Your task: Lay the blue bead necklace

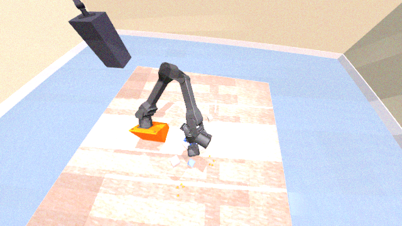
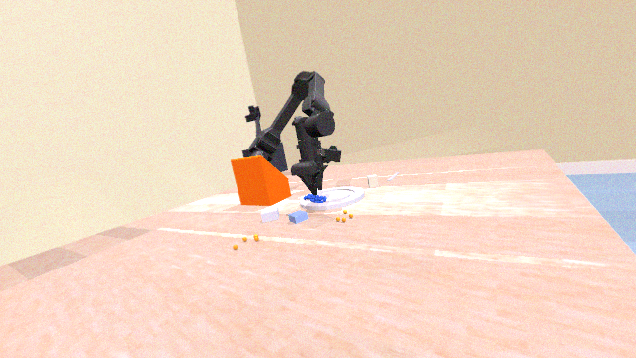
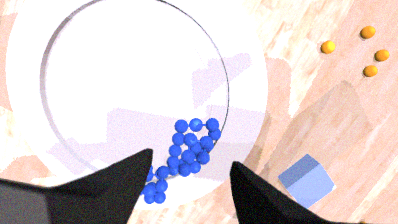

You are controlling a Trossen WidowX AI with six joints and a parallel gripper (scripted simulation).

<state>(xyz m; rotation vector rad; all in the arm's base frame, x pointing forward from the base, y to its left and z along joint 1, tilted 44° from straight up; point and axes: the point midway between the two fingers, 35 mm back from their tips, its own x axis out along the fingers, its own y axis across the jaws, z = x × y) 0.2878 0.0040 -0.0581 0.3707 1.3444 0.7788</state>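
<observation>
The blue bead necklace (image 1: 191, 144) (image 2: 315, 198) (image 3: 184, 169) lies bunched on the round white bead board (image 2: 337, 199) (image 3: 250, 100), near its lower rim in the wrist view. One part makes a small crowded loop across the thin groove line; another cluster trails left and is partly hidden behind the left finger. The far side of the groove holds no beads. My gripper (image 2: 315, 193) (image 3: 192, 161) is part open, pointing down low over the necklace, with the crowded loop showing between and beyond its fingertips. No bead is seen clamped. In the top view the arm hides much of the board.
A light blue block (image 1: 191, 162) (image 2: 298, 217) (image 3: 306, 181) and a white block (image 1: 174, 161) (image 2: 270, 215) lie near the board. Loose orange beads (image 2: 351, 216) (image 3: 367, 32) lie beside it, others (image 2: 256, 237) farther off. Another white block (image 2: 372, 181) stands behind. The arm's orange base (image 1: 154, 135) (image 2: 258, 184) is left.
</observation>
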